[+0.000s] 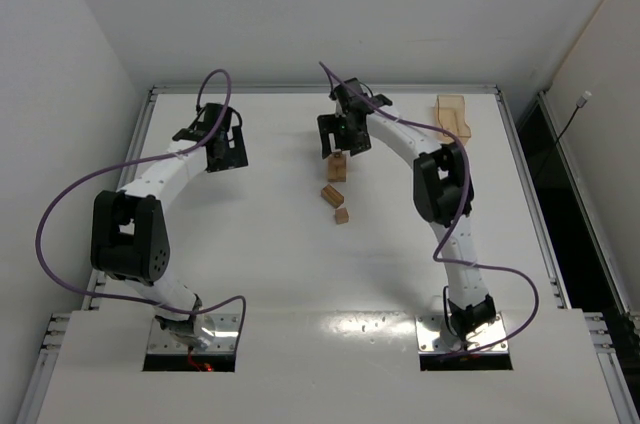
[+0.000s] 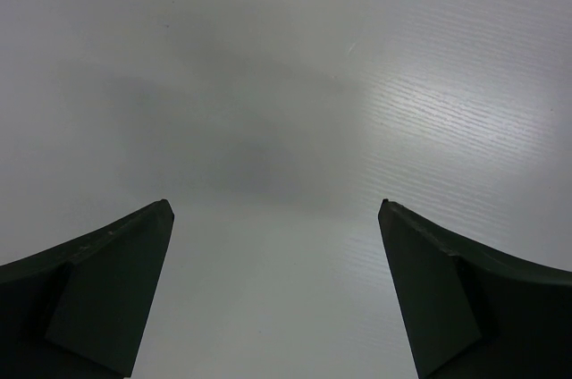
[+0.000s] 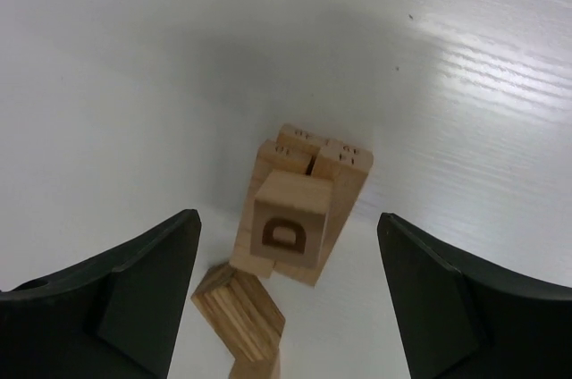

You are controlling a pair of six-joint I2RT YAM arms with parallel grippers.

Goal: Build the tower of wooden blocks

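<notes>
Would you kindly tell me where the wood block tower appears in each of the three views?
Top external: the wood block tower stands just right of centre, directly below the right end effector.
Left wrist: not in it.
Right wrist: the tower fills the centre.
Shared landmark: the loose block lying just on the near side of the tower.

White-shelled left arm (image 1: 165, 172) and right arm (image 1: 398, 141), black joint housings (image 1: 130, 239), purple cable (image 1: 40, 229) looping along each, matte black wedge-fingered left tool (image 1: 228, 162) and right tool (image 1: 342, 149), silvery bolted base plates (image 1: 225, 327)
</notes>
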